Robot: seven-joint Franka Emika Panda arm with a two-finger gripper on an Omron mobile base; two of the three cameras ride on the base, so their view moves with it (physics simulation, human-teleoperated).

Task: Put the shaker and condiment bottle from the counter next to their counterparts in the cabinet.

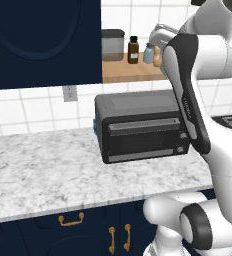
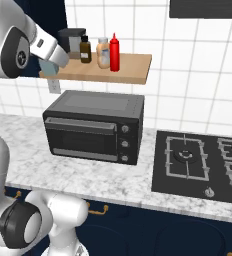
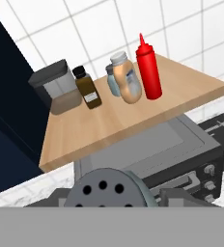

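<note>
Shaker, squat, grey perforated cap, bottom centre of hand view, clamped between the part-closed gripper jaws; red condiment bottle upper right on cabinet shelf beside tan bottle, well beyond gripper.

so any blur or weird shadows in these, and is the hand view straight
All three views are sharp and evenly lit, with no glare. In the right base view the wooden shelf casts no visible shadow on the tiles below. The hand view is rolled, so the shelf slants, and the shaker cap looms large at the bottom.
</note>
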